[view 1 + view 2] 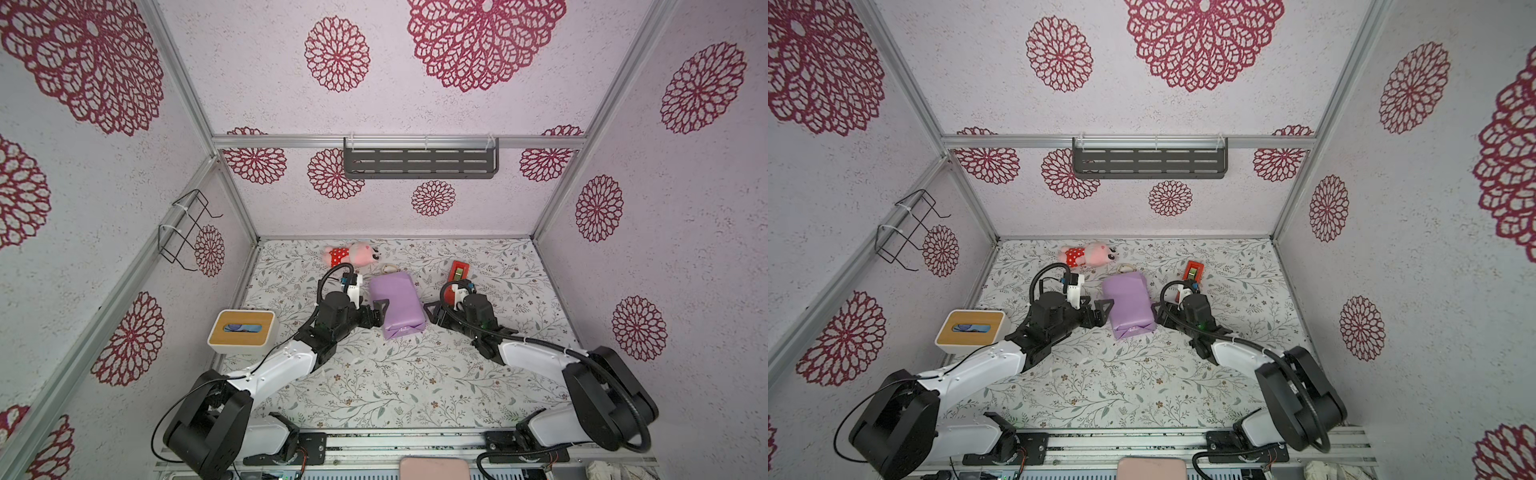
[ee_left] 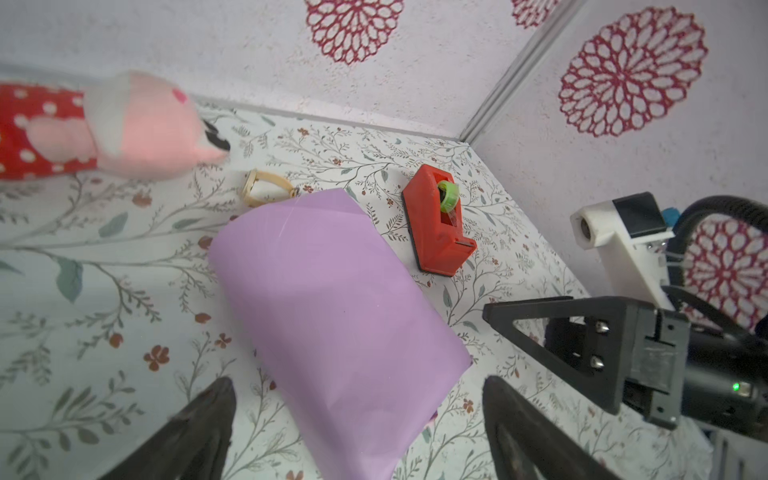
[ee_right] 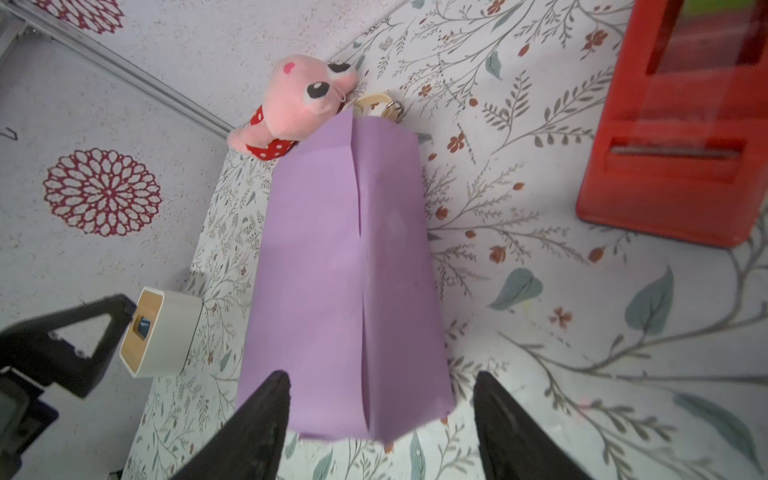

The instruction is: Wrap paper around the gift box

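Lilac paper [image 1: 397,305] parcel, left tool [image 2: 357,382] wide, right tool [image 3: 381,376] wide, flanking edges, seemingly apart

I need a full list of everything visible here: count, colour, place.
paper: 1, lilac, wrapped into a parcel, centre
plush toy: 1, pink and red, behind the parcel
wooden ring: 1, tan, at parcel's far end
tape dispenser: 1, red, right of parcel
tissue box: 1, white, wooden top, left
shelf: 1, grey, hung at back
wire rack: 1, black, hung at left
left gripper: 1, black, open, left of parcel
right gripper: 1, black, open, right of parcel
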`<state>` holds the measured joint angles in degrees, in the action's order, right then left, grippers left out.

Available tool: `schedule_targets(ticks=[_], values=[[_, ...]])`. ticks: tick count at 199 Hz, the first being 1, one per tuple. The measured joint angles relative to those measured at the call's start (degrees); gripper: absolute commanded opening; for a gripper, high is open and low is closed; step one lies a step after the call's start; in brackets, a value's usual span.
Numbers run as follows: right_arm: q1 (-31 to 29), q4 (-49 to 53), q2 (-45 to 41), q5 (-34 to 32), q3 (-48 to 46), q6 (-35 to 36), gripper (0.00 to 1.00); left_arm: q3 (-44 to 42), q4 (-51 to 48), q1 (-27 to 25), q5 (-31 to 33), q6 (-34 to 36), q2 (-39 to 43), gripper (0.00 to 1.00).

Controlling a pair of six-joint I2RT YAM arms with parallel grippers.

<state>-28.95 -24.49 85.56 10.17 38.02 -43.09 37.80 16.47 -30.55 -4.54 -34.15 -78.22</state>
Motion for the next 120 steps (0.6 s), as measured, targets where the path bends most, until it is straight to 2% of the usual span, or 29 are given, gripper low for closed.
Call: schedule_targets(ticks=[23, 55, 87, 120], values=[[0.3, -1.6, 8.0, 4.2, 5.5, -2.0, 0.75, 3.0, -1.1, 0.2, -2.0, -7.7, -7.2, 0.89], [-0.3, -3.9, 14.1, 10.3, 7.8, -4.6, 0.64, 6.1, -1.4, 0.3, -6.5, -13.7, -15.0, 0.81], [-0.7, -5.6, 13.8, 12.8, 5.6, -5.9, 0.58, 5.6, -0.3, 0.2, -9.9, -17.1, -16.3, 0.71], [-2.3, -6.0, 7.2, 12.8, -1.9, -7.1, 0.58, 0.5, 2.0, -1.5, -11.5, -20.7, -14.0, 0.70]])
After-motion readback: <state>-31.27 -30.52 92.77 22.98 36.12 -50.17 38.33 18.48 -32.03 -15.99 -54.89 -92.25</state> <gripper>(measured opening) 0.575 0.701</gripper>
